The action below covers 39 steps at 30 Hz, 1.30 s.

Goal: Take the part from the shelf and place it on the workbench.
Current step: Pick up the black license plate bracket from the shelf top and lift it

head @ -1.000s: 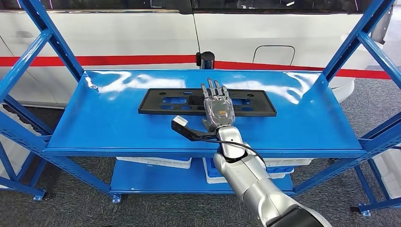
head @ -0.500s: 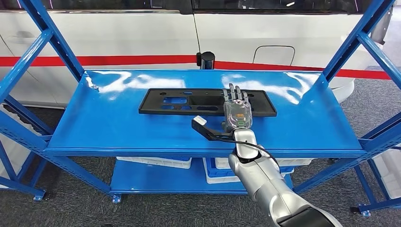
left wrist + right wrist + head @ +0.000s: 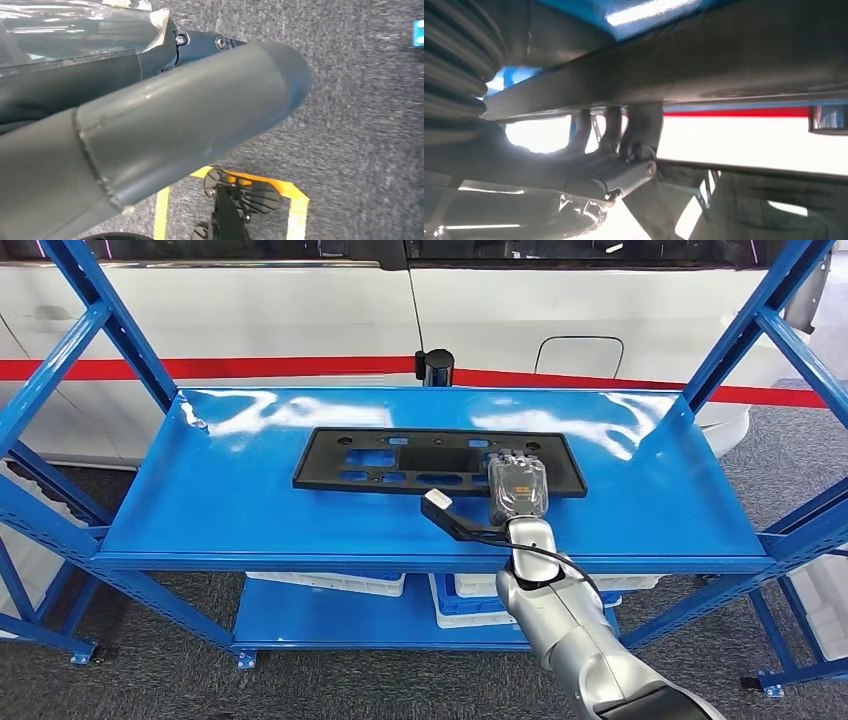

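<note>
A long black plastic part (image 3: 400,460) with several cut-outs lies flat across the blue shelf (image 3: 230,510). My right hand (image 3: 517,488) sits on the part's right portion at its near edge, and its fingers curl down over the part. In the right wrist view the dark fingers (image 3: 639,130) hook onto the part (image 3: 724,65), seen as a dark bar; the thumb is hidden. My left hand (image 3: 150,135) hangs low over the grey floor, and its fingers cannot be made out.
Blue slanted uprights (image 3: 740,335) frame the shelf on both sides. A white vehicle with a red stripe (image 3: 300,368) stands behind, and a black post (image 3: 434,366) rises at the shelf's back edge. White bins (image 3: 325,583) sit on the lower shelf.
My right hand slid to the right along the part, from its middle to its right portion, and its fingers went from stretched out to curled over the part.
</note>
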Each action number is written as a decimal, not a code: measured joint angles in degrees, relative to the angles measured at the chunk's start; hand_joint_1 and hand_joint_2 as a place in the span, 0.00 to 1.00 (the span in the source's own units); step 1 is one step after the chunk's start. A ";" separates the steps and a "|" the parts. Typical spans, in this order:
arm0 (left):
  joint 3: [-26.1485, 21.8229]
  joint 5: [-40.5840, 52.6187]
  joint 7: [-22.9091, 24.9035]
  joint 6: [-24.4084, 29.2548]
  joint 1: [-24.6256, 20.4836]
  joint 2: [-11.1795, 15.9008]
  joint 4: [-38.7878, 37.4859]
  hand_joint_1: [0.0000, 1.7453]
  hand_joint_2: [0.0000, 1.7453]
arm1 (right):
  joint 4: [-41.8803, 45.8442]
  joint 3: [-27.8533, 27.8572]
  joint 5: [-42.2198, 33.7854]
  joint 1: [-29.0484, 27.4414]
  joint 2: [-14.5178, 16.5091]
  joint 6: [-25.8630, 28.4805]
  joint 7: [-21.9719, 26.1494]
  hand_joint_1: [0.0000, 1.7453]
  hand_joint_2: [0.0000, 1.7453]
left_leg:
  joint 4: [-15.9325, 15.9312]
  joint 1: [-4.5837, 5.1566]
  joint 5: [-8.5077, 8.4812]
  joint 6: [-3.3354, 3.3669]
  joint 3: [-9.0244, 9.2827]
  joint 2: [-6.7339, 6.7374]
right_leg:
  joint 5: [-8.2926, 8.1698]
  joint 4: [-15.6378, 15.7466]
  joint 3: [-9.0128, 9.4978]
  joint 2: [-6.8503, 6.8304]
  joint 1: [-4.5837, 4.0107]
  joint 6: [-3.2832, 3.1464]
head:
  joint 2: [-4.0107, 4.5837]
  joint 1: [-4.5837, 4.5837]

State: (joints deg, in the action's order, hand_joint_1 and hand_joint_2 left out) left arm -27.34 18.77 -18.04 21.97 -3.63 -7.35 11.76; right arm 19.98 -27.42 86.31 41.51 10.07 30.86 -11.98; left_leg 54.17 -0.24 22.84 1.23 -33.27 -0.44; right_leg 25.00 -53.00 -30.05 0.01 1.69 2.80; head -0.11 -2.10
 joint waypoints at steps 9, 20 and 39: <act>-0.58 0.00 -1.92 -1.19 -0.37 -0.01 0.00 0.00 0.00 | 0.07 0.98 0.84 -0.45 0.30 0.75 0.97 1.00 1.00 | 0.00 0.00 0.00 0.00 0.00 0.00 | -0.01 0.00 0.00 0.00 0.00 0.00 | 0.00 0.01; -0.53 1.89 -10.58 -7.60 -2.29 -1.07 0.01 0.00 0.00 | 8.87 5.39 -1.41 -3.55 2.11 5.99 9.40 1.00 1.00 | 0.01 0.00 -0.01 0.01 -0.05 -0.01 | -0.01 -0.01 -0.02 -0.01 0.00 0.01 | 0.00 0.01; 0.75 4.96 -15.07 -16.55 -4.48 -3.49 0.34 0.00 0.00 | 61.09 12.31 -12.90 -19.10 3.79 2.96 20.75 1.00 1.00 | 0.00 0.04 0.04 0.00 -0.06 -0.02 | 0.01 0.00 -0.12 0.00 0.04 0.00 | 0.00 0.00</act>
State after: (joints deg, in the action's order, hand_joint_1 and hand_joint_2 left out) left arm -26.59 23.74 -33.11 5.42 -8.11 -10.85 12.10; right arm 81.07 -15.11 73.42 22.41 13.86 33.82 8.76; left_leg 54.17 -0.20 22.88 1.23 -33.33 -0.46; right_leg 25.01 -53.00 -30.17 0.00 1.73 2.80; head -0.11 -2.10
